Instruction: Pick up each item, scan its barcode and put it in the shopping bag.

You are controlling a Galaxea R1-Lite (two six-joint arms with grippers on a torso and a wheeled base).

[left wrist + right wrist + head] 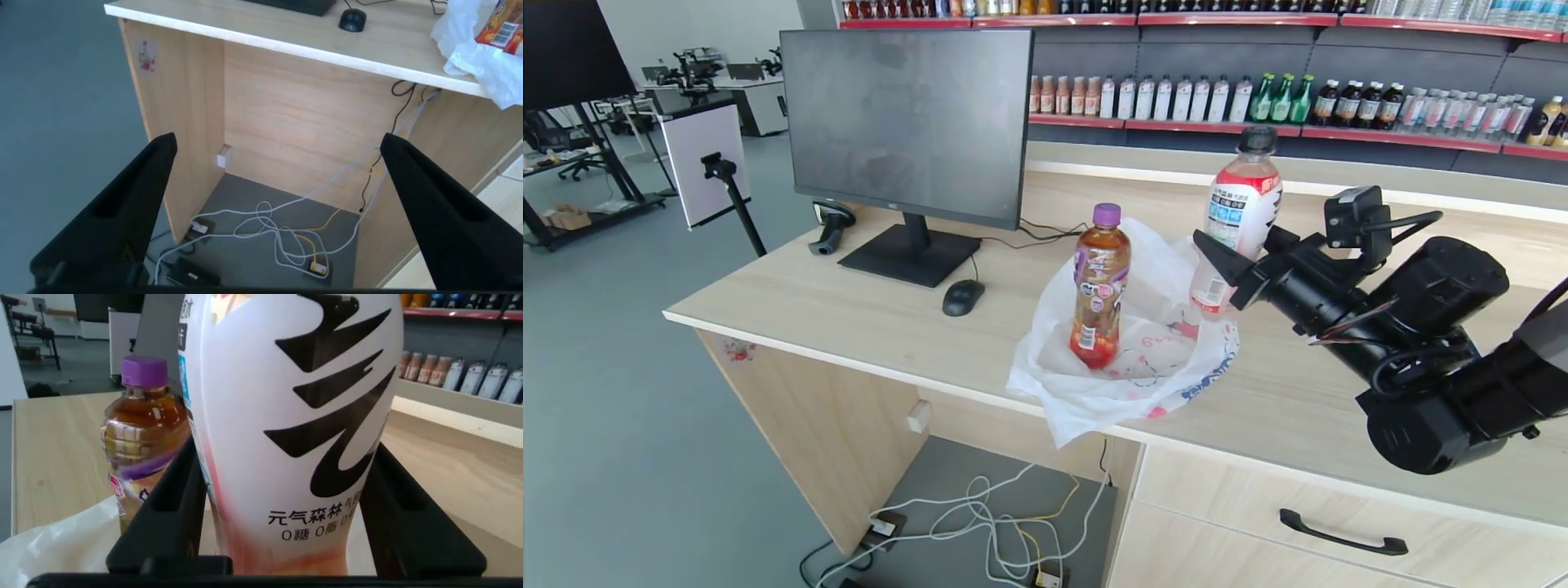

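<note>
The right hand (1223,271) is clamped on a white-and-pink plastic drink bottle with a dark cap (1243,214), one finger on each side of its lower body. The bottle stands upright, its label showing large black characters and a blue-and-white panel. The left hand (278,220) hangs low before the pale wooden bench (890,318), fingers apart and holding nothing. On the bench lies a crumpled white plastic shopping bag (1143,376). In it stands an amber tea bottle with a purple cap (1100,286), and the held bottle is at its 2 o'clock, by the bag's far rim. At the bag's 9 o'clock sits a black computer mouse (963,297). Farther off at 10 o'clock are a dark flat monitor (907,122) and a black handheld barcode scanner (832,224).
</note>
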